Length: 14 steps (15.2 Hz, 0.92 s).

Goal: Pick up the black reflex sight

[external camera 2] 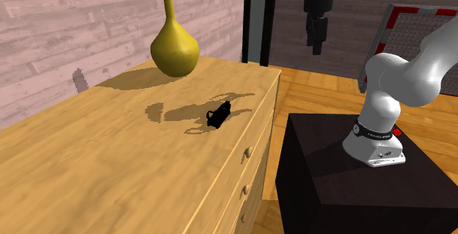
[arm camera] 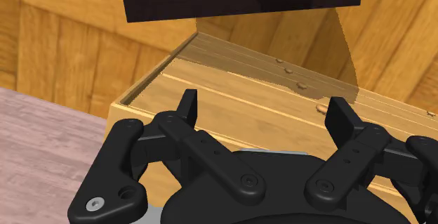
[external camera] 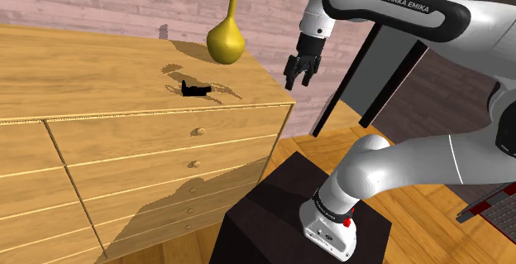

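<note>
The black reflex sight (external camera: 193,89) lies on top of the wooden dresser (external camera: 74,80), close to its front edge, a small dark lump (external camera 2: 218,115) in the arm's shadow. My black gripper (external camera: 298,77) hangs in the air beyond the dresser's corner, off toward the shoulder view's right of the sight and above its level. In the second exterior view the gripper (external camera 2: 318,48) points down, high over the floor beside the dresser. Its fingers (arm camera: 188,107) stand apart with nothing between them, and the dresser's corner (arm camera: 210,96) lies below them.
A yellow long-necked vase (external camera: 225,37) stands behind the sight on the dresser (external camera 2: 110,159). The dark box stand (external camera: 281,221) sits by the dresser's drawers (external camera: 165,163). A black door frame (external camera 2: 258,20) rises behind the dresser's end, and a red-edged panel (external camera 2: 415,27) stands beyond the arm.
</note>
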Each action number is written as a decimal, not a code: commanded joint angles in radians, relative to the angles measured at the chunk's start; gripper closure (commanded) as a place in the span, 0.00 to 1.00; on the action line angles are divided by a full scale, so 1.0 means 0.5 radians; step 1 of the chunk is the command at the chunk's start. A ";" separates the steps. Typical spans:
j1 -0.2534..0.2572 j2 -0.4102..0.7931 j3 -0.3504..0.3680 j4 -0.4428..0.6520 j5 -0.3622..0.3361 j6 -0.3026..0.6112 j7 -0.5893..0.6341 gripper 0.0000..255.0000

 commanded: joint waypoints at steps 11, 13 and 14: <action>0.262 0.650 -0.170 0.253 0.021 0.515 -0.803 0.00; 0.312 0.781 -0.188 0.330 0.049 0.589 -0.961 0.00; 0.336 0.846 -0.193 0.372 0.065 0.621 -1.040 0.00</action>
